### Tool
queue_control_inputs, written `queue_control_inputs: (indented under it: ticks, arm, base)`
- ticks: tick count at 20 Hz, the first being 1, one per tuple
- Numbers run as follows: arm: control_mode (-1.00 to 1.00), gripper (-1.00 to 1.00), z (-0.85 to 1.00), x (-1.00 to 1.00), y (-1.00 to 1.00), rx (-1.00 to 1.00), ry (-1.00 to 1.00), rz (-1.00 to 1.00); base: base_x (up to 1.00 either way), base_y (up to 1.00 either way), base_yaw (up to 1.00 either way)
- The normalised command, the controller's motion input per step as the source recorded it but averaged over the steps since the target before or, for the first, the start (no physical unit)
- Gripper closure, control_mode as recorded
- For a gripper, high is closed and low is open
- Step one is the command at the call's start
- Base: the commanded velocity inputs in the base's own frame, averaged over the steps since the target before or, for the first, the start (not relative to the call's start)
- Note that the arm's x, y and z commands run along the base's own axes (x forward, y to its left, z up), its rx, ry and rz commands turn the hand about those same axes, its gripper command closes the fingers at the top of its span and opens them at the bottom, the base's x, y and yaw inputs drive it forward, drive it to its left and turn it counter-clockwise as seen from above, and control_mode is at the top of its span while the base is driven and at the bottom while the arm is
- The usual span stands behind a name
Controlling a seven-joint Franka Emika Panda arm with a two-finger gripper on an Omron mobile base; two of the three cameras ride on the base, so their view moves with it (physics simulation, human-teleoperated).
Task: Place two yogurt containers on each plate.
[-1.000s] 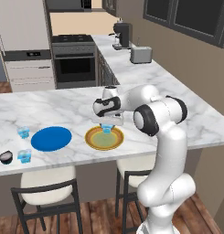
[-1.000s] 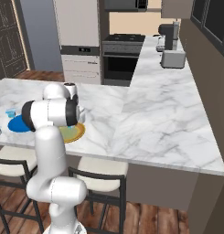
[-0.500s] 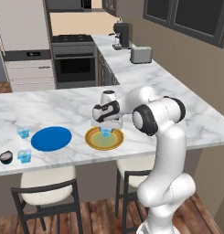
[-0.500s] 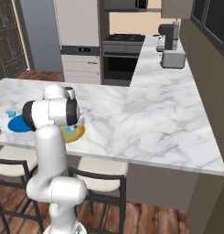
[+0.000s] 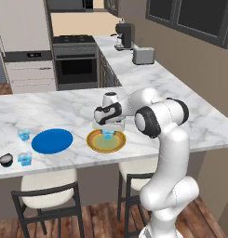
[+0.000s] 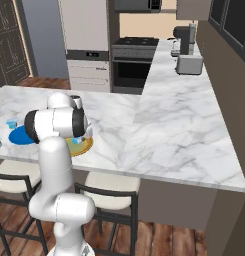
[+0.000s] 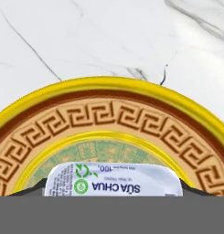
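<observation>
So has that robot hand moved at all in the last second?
Yes. The gripper has come down toward the yellow-rimmed plate, carrying a yogurt cup lower over its centre.

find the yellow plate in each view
Left base view: yellow plate at centre, below the pincer.
Right base view: left of centre, half hidden by the arm.
Hand view: its rim arcs across the middle.
Shared landmark: the cup on it.
</observation>
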Motion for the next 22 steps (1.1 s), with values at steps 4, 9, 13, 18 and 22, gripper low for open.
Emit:
queue_control_inputs:
  ticks: [4,9,13,18,22]
  arm:
    - [-1.00,-1.00,0.01,-0.01,0.00,0.00,0.00,0.00]
    - [-1.00,-1.00,0.28,-0.20,-0.01,0.00,-0.02,0.00]
    - [-1.00,-1.00,0.58,-0.23,-0.07,0.00,-0.01,0.00]
    - [-1.00,-1.00,0.61,-0.41,-0.57,0.00,0.00,0.02]
    - [-1.00,-1.00,0.48,-0.81,-0.91,0.00,0.00,0.11]
  base:
    - [0.00,0.00,0.00]
    - [0.00,0.00,0.00]
    - [0.00,0.00,0.00]
    - [0.00,0.00,0.00]
    - [0.00,0.00,0.00]
